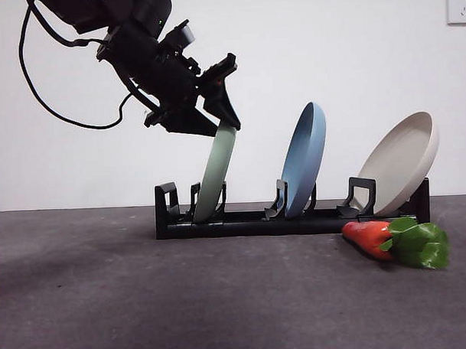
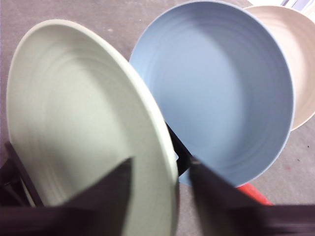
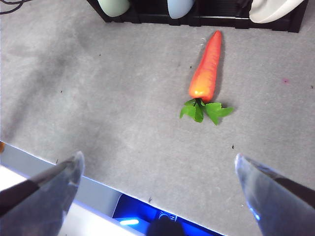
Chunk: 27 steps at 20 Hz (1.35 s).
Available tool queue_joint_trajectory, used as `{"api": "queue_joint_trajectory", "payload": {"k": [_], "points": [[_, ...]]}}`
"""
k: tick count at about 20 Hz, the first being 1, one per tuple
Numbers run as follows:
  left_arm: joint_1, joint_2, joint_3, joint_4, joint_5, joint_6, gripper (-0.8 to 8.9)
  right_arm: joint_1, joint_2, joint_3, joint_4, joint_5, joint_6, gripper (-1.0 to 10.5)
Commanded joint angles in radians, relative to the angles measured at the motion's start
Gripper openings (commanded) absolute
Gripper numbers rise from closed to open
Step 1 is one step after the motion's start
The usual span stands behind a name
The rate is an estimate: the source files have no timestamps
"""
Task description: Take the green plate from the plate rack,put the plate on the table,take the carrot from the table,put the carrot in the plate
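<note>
Green plate (image 1: 215,175) stood in plate rack (image 1: 242,220), unlifted. Left gripper (image 2: 160,169) straddled its top rim, jaws apart. Right gripper (image 3: 157,172) waited, spread. Carrot (image 1: 394,241) beside rack, untouched.

From the upper left, the left gripper (image 1: 225,123) straddles the top rim of the green plate (image 1: 215,175), standing in the plate rack (image 1: 242,222) on the tabletop (image 1: 145,300).

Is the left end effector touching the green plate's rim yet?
Cannot tell. In the left wrist view the left end effector straddles the green plate rim, but blur hides any contact; the front view does not settle it.
</note>
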Motion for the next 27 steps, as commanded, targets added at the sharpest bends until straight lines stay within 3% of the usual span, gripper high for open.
{"api": "queue_joint_trajectory", "payload": {"k": [1, 6, 17, 21, 24, 27], "points": [[0.0, 0.006, 0.001, 0.007, 0.006, 0.0, -0.07, 0.002, 0.0, 0.002, 0.006, 0.001, 0.006, 6.0], [0.0, 0.005, 0.001, 0.014, 0.032, -0.001, -0.07, 0.002, 0.0, 0.002, 0.014, 0.0, 0.006, 6.0], [0.007, -0.066, 0.029, 0.084, 0.068, -0.111, -0.07, 0.002, 0.013, 0.002, 0.035, 0.001, 0.006, 6.0], [0.006, -0.082, 0.134, -0.001, 0.181, -0.126, -0.07, 0.002, 0.018, 0.002, 0.035, 0.0, 0.006, 6.0], [-0.008, -0.151, 0.214, -0.195, 0.179, 0.003, -0.06, 0.002, 0.018, 0.002, 0.035, 0.0, 0.006, 6.0], [-0.038, -0.292, 0.241, -0.439, 0.066, 0.212, -0.06, 0.002, 0.019, 0.002, 0.037, 0.001, 0.006, 6.0]]}}
